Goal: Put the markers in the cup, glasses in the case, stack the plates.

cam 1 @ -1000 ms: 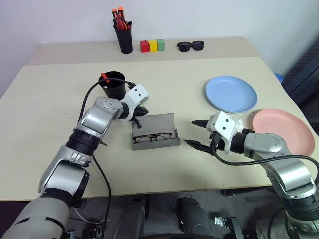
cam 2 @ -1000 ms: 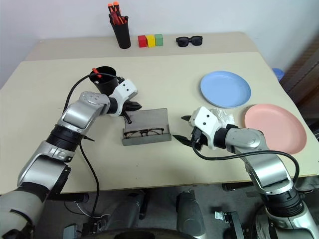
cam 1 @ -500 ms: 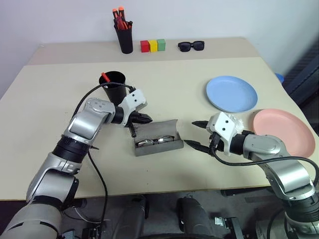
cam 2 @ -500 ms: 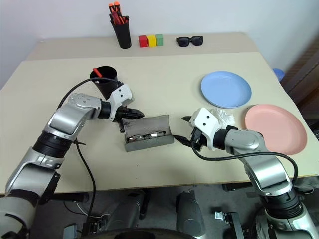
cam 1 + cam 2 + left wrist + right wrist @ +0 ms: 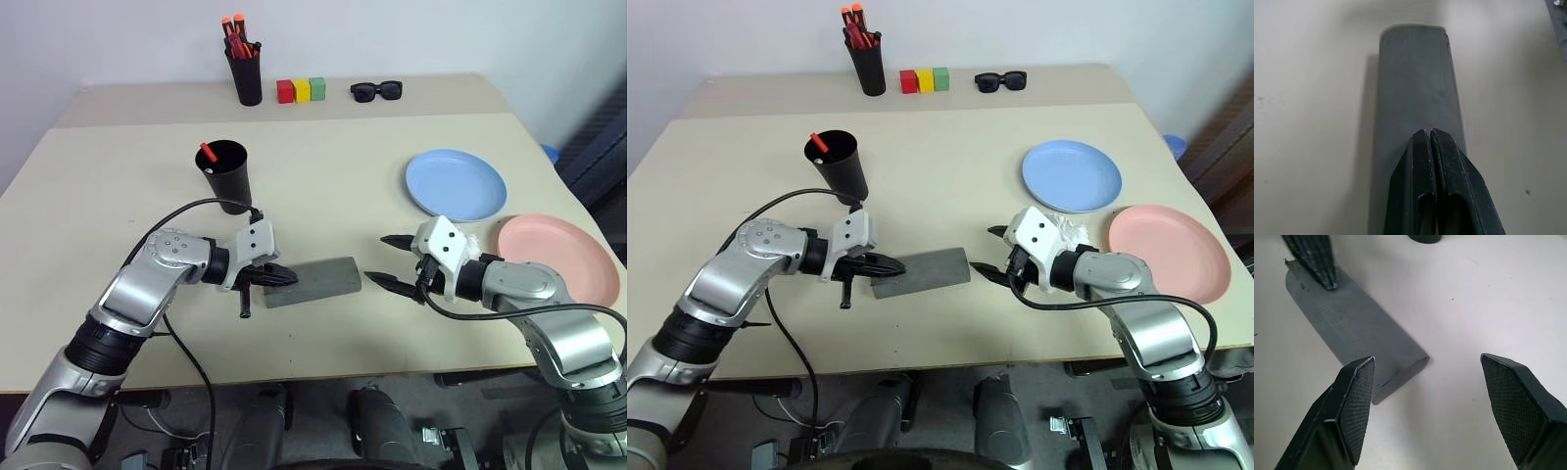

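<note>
Whereas the grey glasses case [image 5: 312, 281] had lain open a second before with the wire-framed spectacles showing inside, it now lay shut on the desk [image 5: 98, 215], lid down and the glasses hidden within. The left gripper [image 5: 287, 278] had drawn back from above the lid toward the desk's near edge; its jaws were pressed together, empty, their tip at the case's left end. The right gripper [image 5: 390, 262] had kept its place just off the case's right end, jaws spread wide with nothing between them.

No brand, label or writing could be read on any object.

A red marker [image 5: 207, 153] stood in the wide black cup [image 5: 227, 176], behind and left of the case. The light blue plate [image 5: 456, 184] and the pale pink plate [image 5: 556, 257] lay apart, unstacked, the pink one close to the desk's right edge. A holder of orange-capped markers [image 5: 241, 69], three coloured blocks [image 5: 299, 90] and black sunglasses [image 5: 375, 91] sat along the far edge. Bare desk lay open between cup and blue plate, and across the left side.
</note>
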`<action>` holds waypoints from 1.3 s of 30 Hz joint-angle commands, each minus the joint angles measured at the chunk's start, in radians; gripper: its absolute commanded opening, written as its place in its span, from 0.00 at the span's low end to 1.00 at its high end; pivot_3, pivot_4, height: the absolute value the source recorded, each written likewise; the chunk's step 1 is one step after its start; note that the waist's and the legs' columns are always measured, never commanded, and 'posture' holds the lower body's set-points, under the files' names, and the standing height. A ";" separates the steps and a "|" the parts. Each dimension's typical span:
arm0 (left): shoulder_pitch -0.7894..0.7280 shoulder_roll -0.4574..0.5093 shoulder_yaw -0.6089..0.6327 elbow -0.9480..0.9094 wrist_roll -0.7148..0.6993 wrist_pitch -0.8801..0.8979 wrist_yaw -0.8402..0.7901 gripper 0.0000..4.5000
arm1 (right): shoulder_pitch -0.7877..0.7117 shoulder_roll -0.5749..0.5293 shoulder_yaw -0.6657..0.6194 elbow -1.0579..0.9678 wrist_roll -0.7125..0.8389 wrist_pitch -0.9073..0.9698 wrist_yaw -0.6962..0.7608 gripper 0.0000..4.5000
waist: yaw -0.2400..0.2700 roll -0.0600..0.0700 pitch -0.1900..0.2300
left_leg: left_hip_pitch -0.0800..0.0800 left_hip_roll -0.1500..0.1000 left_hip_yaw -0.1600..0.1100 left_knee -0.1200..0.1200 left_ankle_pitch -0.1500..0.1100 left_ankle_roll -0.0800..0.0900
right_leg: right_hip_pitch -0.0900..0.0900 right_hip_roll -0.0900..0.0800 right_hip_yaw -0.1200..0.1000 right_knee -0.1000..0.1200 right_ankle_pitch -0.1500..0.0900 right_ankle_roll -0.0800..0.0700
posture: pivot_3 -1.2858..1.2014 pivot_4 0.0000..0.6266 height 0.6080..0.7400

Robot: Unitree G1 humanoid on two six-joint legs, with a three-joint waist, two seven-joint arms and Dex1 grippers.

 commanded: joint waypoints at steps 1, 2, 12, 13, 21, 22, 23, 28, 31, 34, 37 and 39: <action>0.022 0.010 0.012 -0.029 0.015 -0.037 0.017 0.01 | -0.021 0.001 -0.037 0.014 0.000 -0.020 -0.016 0.78 | 0.001 0.000 0.000 | 0.000 0.000 0.000 0.000 0.000 0.000 | 0.000 0.000 0.000 0.000 0.000 0.000 | 0.52 0.24 1.00; 0.021 -0.004 0.026 -0.021 0.015 -0.047 0.039 0.01 | -0.034 0.004 -0.042 0.033 -0.007 -0.018 -0.029 0.78 | 0.001 0.000 0.000 | 0.000 0.000 0.000 0.000 0.000 0.000 | 0.000 0.000 0.000 0.000 0.000 0.000 | 0.52 0.24 1.00; 0.065 -0.157 0.219 -0.098 -0.160 -0.151 0.129 0.01 | -0.242 -0.023 0.003 0.428 -0.256 -0.076 -0.238 0.78 | -0.004 0.001 0.000 | 0.000 0.000 0.001 -0.001 0.000 0.000 | -0.001 0.000 0.000 0.000 0.001 0.002 | 0.52 0.24 1.00; 0.076 -0.159 0.219 -0.109 -0.167 -0.149 0.134 0.01 | -0.264 -0.030 0.025 0.486 -0.295 -0.105 -0.248 0.78 | -0.003 0.001 0.000 | 0.001 0.000 0.002 -0.001 0.000 0.000 | -0.001 0.000 0.001 0.000 0.001 0.002 | 0.52 0.24 1.00; 0.125 -0.187 0.191 -0.167 -0.182 -0.131 0.181 0.01 | -0.466 0.046 0.081 0.924 -0.401 -0.290 -0.281 0.78 | -0.006 0.001 0.000 | 0.001 0.000 0.006 0.000 0.000 0.000 | 0.000 0.001 0.001 0.001 0.002 0.002 | 0.52 0.24 1.00; 0.132 -0.188 0.185 -0.171 -0.180 -0.131 0.185 0.01 | -0.486 0.058 0.084 0.968 -0.406 -0.306 -0.278 0.78 | -0.006 0.001 0.000 | 0.001 0.000 0.006 0.000 0.000 0.000 | 0.000 0.001 0.001 0.001 0.002 0.003 | 0.52 0.24 1.00; 0.139 -0.189 0.179 -0.174 -0.179 -0.129 0.190 0.01 | -0.505 0.073 0.086 1.013 -0.410 -0.322 -0.277 0.78 | -0.006 0.001 0.000 | 0.001 0.000 0.006 0.000 0.000 0.000 | 0.000 0.001 0.001 0.001 0.002 0.003 | 0.52 0.24 1.00; 0.159 -0.189 0.163 -0.184 -0.176 -0.131 0.211 0.01 | -0.564 0.116 0.090 1.149 -0.438 -0.383 -0.283 0.78 | -0.008 0.001 0.000 | 0.001 0.000 0.006 0.000 0.000 0.000 | 0.000 0.002 0.001 0.001 0.002 0.003 | 0.52 0.24 1.00; 0.164 -0.191 0.165 -0.189 -0.183 -0.126 0.224 0.00 | -0.565 0.127 0.084 1.141 -0.438 -0.398 -0.273 0.48 | -0.008 0.001 0.000 | 0.002 0.000 0.006 0.000 0.000 0.000 | 0.001 0.002 0.001 0.001 0.002 0.003 | 0.52 0.24 1.00; 0.170 -0.191 0.164 -0.193 -0.185 -0.128 0.232 0.00 | -0.547 0.122 0.077 1.094 -0.439 -0.399 -0.263 0.14 | -0.008 0.001 0.000 | 0.002 0.000 0.006 0.000 0.000 0.000 | 0.001 0.002 0.001 0.001 0.002 0.003 | 0.52 0.24 1.00; 0.175 -0.194 0.162 -0.191 -0.182 -0.134 0.241 0.00 | -0.517 0.112 0.065 1.001 -0.431 -0.377 -0.247 0.02 | -0.007 0.001 0.000 | 0.002 0.000 0.005 0.000 0.000 0.000 | 0.001 0.002 0.001 0.001 0.002 0.003 | 0.52 0.24 1.00; 0.173 -0.199 0.161 -0.183 -0.181 -0.140 0.246 0.00 | -0.488 0.097 0.055 0.901 -0.432 -0.362 -0.238 0.02 | -0.006 0.001 0.000 | 0.002 0.000 0.005 0.000 0.000 0.000 | 0.001 0.002 0.001 0.001 0.002 0.003 | 0.52 0.24 1.00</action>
